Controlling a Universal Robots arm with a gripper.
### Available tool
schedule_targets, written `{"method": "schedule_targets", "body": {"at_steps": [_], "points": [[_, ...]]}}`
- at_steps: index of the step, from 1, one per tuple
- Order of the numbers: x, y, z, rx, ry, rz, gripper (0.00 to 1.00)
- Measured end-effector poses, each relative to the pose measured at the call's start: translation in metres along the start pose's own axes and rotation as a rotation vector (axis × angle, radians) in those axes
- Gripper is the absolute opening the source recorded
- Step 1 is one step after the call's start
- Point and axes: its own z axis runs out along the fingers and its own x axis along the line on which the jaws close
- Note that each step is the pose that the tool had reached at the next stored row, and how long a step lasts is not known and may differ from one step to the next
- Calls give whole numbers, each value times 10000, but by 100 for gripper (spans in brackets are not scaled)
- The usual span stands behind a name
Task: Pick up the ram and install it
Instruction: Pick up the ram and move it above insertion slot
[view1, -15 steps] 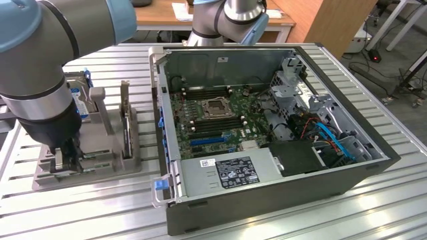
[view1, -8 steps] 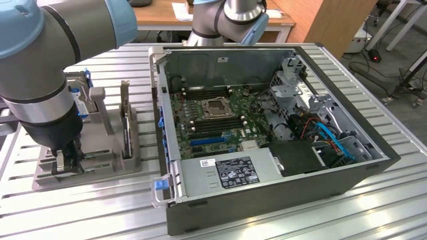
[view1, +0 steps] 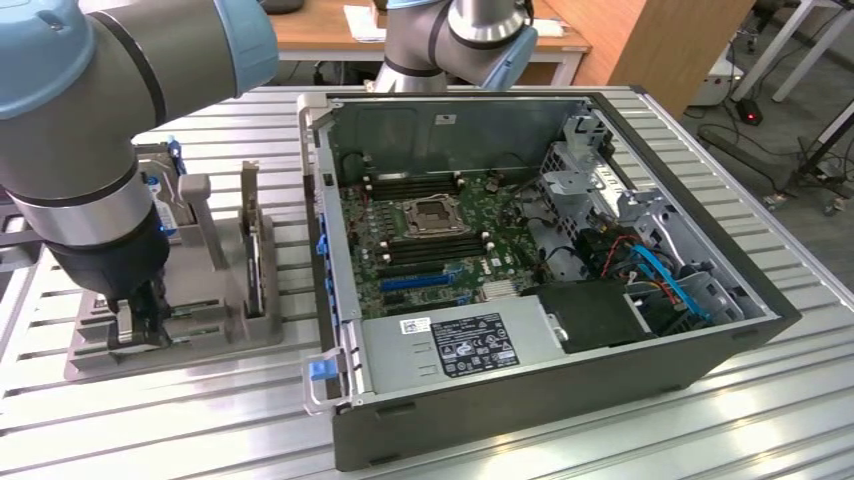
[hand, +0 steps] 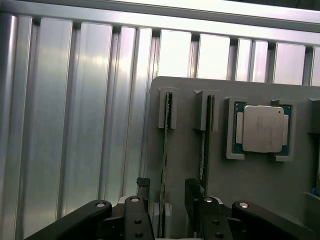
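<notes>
Gripper (hand: 167, 197) hangs low over a gray holder (hand: 250, 190) at the exterior view's left. Its jaws are apart, straddling the ram (hand: 164, 145), which stands on edge in a slot. The stick looks thin, stiff, light and likely fragile, so it is best pinched across its flat faces. A second stick (hand: 205, 135) stands just beside it, leaving little room, then a square processor (hand: 262, 128). At the exterior view's right, an open computer case (view1: 561, 400) rests on the ribbed metal counter (view1: 174, 420).

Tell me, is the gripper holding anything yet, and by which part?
Nothing is held yet. The gripper is open, straddling the middle of the ram, which stands on edge in the gray holder.
</notes>
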Motion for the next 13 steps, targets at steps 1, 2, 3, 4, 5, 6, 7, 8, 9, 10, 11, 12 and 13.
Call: {"method": "schedule_targets", "body": {"at_steps": [1,2,3,4,5,6,7,8,9,10,11,12,13], "points": [[1,-15,0,1,-1,0,41],[2,-29,-1,1,0,0,41],[3,-43,-2,0,0,0,41],[4,-48,-2,1,-1,-1,41],[4,-48,-2,0,0,0,41],[4,-48,-3,0,0,0,41],[4,-48,-2,0,0,0,41],[4,-48,-2,0,0,0,41],[4,-48,-2,0,0,0,41],[4,-49,-2,0,0,0,41],[4,-49,-2,0,-2,1,41],[4,-53,-1,2,-5,0,41],[5,-59,-2,1,-6,-1,41]]}}
